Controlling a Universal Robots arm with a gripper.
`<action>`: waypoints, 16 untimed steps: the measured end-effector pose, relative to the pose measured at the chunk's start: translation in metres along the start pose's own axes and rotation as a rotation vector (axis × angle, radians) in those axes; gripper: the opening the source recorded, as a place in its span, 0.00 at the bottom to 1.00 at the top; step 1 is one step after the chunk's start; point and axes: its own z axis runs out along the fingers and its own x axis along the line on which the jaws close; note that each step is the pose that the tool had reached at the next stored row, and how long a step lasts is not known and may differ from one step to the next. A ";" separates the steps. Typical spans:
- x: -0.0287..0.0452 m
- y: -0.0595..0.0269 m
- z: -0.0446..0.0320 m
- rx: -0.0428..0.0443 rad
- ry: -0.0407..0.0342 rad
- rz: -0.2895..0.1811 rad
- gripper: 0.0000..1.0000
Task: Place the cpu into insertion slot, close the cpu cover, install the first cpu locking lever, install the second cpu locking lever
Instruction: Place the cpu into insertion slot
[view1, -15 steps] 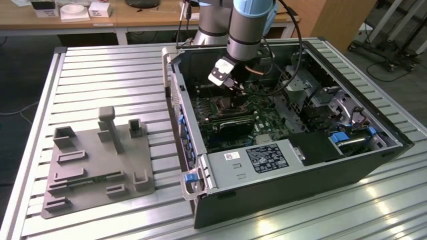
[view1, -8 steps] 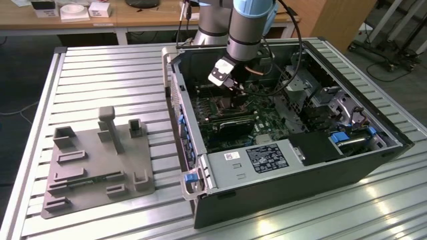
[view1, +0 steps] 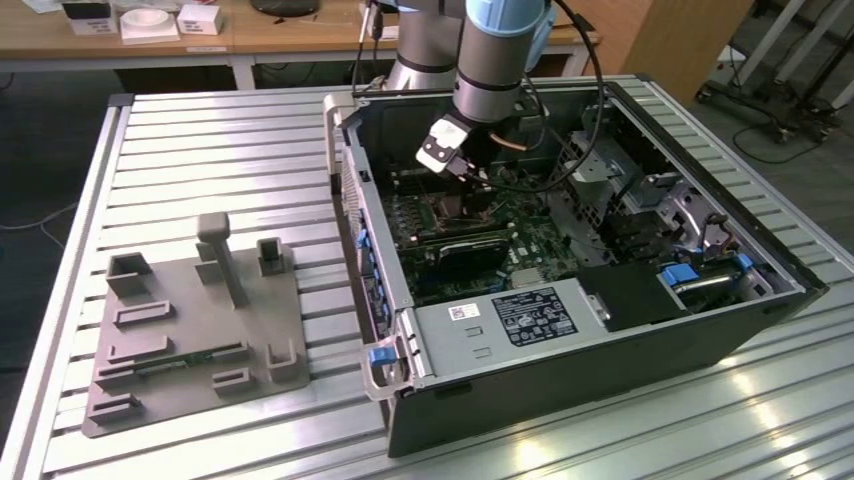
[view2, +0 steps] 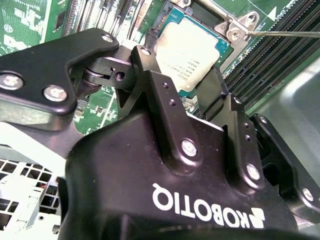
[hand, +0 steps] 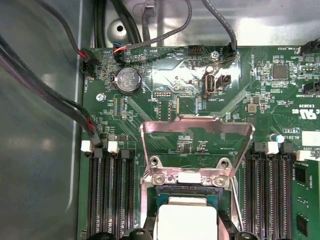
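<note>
CPU (hand: 187, 220) is clamped in my end effector (view2: 181, 64) right over the insertion slot (hand: 185, 192), not clearly seated yet, while the cover (hand: 197, 145) stands open and the locking levers (view2: 285, 34) are not yet latched.

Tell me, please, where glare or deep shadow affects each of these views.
Exterior view: glare streaks the metal table in the foreground, and the computer case interior sits in shade. First wrist view: the cpu is washed out pale; the cpu cover catches a highlight. Second wrist view: the gripper is dark against the bright cpu.
</note>
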 end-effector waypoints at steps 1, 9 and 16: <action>0.0000 0.0001 0.0001 -0.0001 -0.0024 0.000 0.55; 0.0000 0.0001 0.0001 -0.0001 -0.0037 0.000 0.55; 0.0001 0.0001 0.0002 0.0001 -0.0040 0.000 0.55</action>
